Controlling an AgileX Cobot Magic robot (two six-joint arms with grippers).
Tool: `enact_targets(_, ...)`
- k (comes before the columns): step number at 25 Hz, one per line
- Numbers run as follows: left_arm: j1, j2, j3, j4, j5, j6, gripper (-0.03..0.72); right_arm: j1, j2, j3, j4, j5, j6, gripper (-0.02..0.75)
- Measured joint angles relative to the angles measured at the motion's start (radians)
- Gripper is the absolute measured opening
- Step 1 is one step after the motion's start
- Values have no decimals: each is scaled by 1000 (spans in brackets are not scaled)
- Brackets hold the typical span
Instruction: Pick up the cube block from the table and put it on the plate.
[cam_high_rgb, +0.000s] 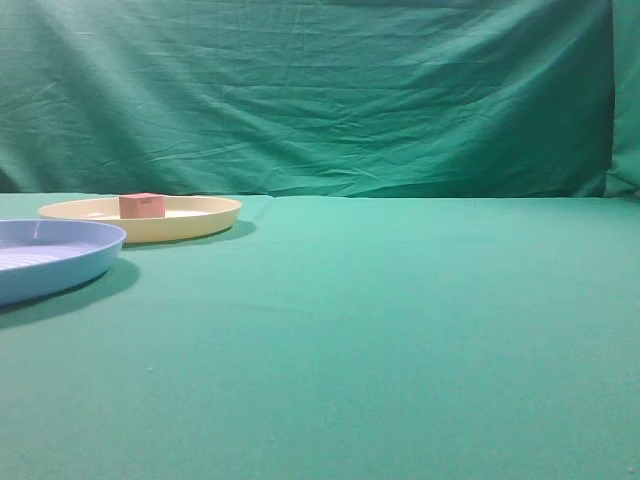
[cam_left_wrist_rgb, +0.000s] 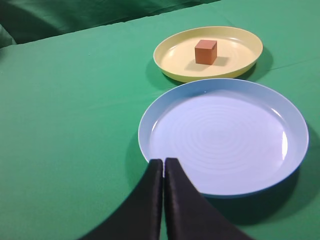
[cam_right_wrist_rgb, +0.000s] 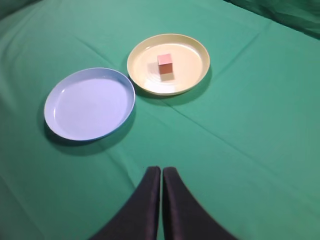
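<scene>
The small reddish cube block (cam_high_rgb: 142, 205) rests inside the pale yellow plate (cam_high_rgb: 205, 218) at the far left of the green table (cam_high_rgb: 400, 330). The left wrist view shows the cube block (cam_left_wrist_rgb: 205, 52) near the middle of the plate (cam_left_wrist_rgb: 240, 65); the right wrist view shows the cube block (cam_right_wrist_rgb: 165, 64) on the plate (cam_right_wrist_rgb: 192, 75) too. My left gripper (cam_left_wrist_rgb: 163, 162) is shut and empty, at the near rim of the blue plate. My right gripper (cam_right_wrist_rgb: 161, 171) is shut and empty, over bare cloth well back from both plates. Neither gripper shows in the exterior view.
A light blue plate (cam_high_rgb: 70, 262) stands in front of the yellow plate at the left edge; it also shows in the left wrist view (cam_left_wrist_rgb: 295, 145) and the right wrist view (cam_right_wrist_rgb: 65, 115). A green cloth backdrop (cam_high_rgb: 330, 90) rises behind the table.
</scene>
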Motion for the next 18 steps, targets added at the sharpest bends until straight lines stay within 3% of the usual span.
enact_targets(10,0,0,0,0,0,0,0,-20,-245,60,-243,32,123,0)
enact_targets(18,0,0,0,0,0,0,0,-315,-556,445,-257,-205,157,0)
